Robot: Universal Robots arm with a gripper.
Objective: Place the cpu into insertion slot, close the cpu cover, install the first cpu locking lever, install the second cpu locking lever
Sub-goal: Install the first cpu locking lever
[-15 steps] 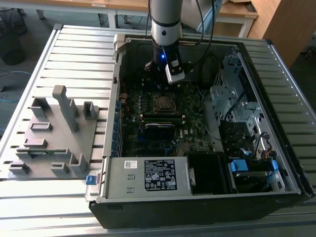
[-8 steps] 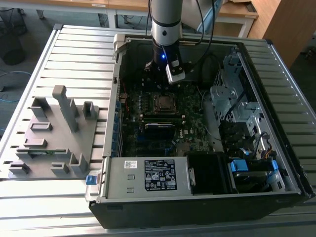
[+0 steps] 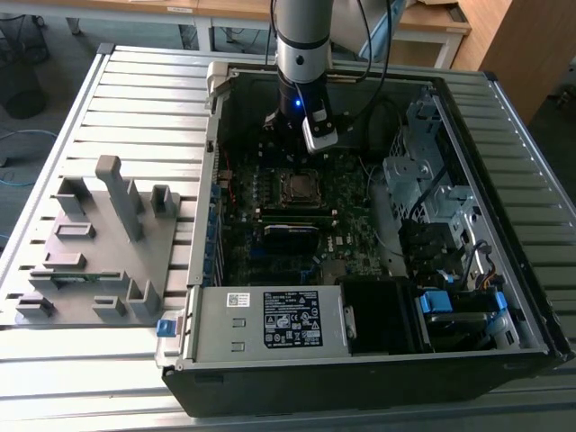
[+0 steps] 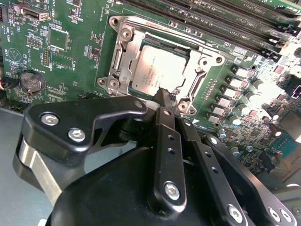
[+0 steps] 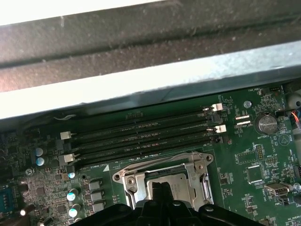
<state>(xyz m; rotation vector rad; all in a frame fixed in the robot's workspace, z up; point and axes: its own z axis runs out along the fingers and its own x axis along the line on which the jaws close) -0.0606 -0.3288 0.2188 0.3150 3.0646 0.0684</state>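
gripper fingers closed together, empty, above cpu | second wrist view: cover lies over chip | exterior view: grey fixture beside computer case

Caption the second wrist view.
Black gripper poised at the edge of the silver-grey square cpu seated in its metal-rimmed insertion slot.

Open computer case lying on a slatted metal table, side panel off. Green motherboard on the case floor, memory slots running in parallel rows, white latch clips at their ends. Round coin battery seated near the board's edge. Silver power supply with a labelled face along the near wall of the case. Drive cage at the exterior view's right, blue connectors below it. Grey fixture tray with upright posts just beside the case, at the exterior view's left. Wooden desks behind the table.
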